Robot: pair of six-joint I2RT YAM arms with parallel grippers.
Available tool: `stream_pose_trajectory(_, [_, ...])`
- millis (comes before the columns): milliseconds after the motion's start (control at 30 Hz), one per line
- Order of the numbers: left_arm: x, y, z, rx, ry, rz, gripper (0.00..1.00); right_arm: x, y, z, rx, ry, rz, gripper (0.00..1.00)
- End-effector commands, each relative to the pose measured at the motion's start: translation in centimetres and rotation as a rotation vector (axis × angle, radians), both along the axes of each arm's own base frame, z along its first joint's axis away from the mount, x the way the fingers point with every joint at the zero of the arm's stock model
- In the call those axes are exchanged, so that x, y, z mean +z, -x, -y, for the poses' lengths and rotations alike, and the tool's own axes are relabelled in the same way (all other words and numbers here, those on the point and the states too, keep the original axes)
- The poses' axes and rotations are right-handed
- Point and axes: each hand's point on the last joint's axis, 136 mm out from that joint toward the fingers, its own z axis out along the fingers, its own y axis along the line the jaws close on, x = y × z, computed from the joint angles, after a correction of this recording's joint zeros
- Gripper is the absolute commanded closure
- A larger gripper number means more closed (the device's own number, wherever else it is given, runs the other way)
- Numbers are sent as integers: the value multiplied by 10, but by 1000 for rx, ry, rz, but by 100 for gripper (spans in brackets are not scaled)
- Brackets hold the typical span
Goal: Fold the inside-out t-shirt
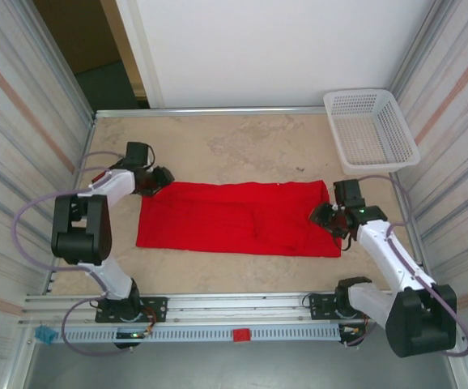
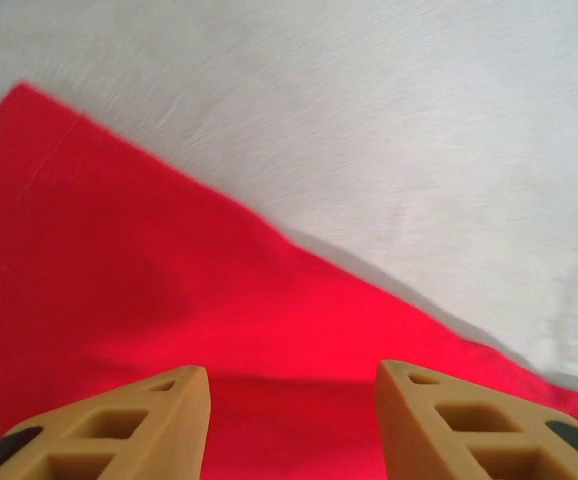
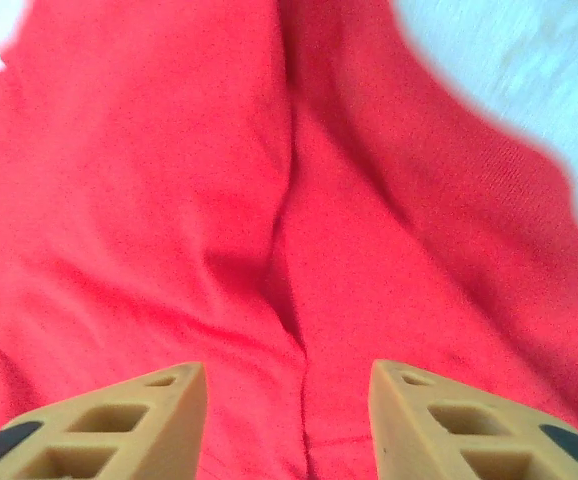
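The inside-out t-shirt [image 1: 234,217] lies in the centre of the top view as a long, flat band running left to right on the mottled beige surface [image 1: 218,146]. No sleeve or collar sticks out, so I judge the lengthwise folds done and the end-over-end fold left to do.

The left gripper [image 1: 157,180] sits at the band's upper-left corner and the right gripper [image 1: 329,217] at its right end. In both wrist views the tan, hollow-celled fingers [image 2: 139,420] stand well apart with nothing between them, only cloth below.

The fabric is bright red, matte and soft, with a fine knit grain. The right wrist view shows a deep crease [image 3: 287,250] down the middle of the frame amid shallow rumples, while the left wrist view shows a smooth sheet whose straight edge crosses diagonally. A white plastic mesh basket [image 1: 372,130] stands at upper right.
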Motion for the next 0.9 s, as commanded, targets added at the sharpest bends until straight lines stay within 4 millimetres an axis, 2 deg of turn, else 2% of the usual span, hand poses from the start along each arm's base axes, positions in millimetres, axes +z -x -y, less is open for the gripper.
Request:
stream_pose_trajectory(0, [48,5,33,-107,38,102,51,5,-2,25,-24,40,-18,45])
stream_pose_trajectory(67, [52,15,55,-141,64,116,50,2,-9,36,-54,42,-22,37])
stream_pose_trajectory(167, [49,29,100,-207,122,137,49,-5,-23,48,-90,20,-25,30])
stream_pose_trajectory(300, [49,45,177,-355,205,158,48,-15,-37,52,-106,-30,-34,28])
stream_pose_trajectory(400, [48,55,234,-471,282,167,48,-20,-41,54,-118,-43,-40,28])
stream_pose_trajectory(500, [39,67,277,-541,319,148,47,-19,-41,54,-126,-60,-35,29])
stream_pose_trajectory(600, [24,79,303,-566,328,130,48,-13,-41,49,-120,-97,-12,31])
stream_pose_trajectory(667, [12,87,310,-563,322,111,48,-10,-39,46,-117,-110,-6,31])
stream_pose_trajectory(867, [-32,108,309,-533,295,27,48,-6,-33,45,-115,-117,-3,31])
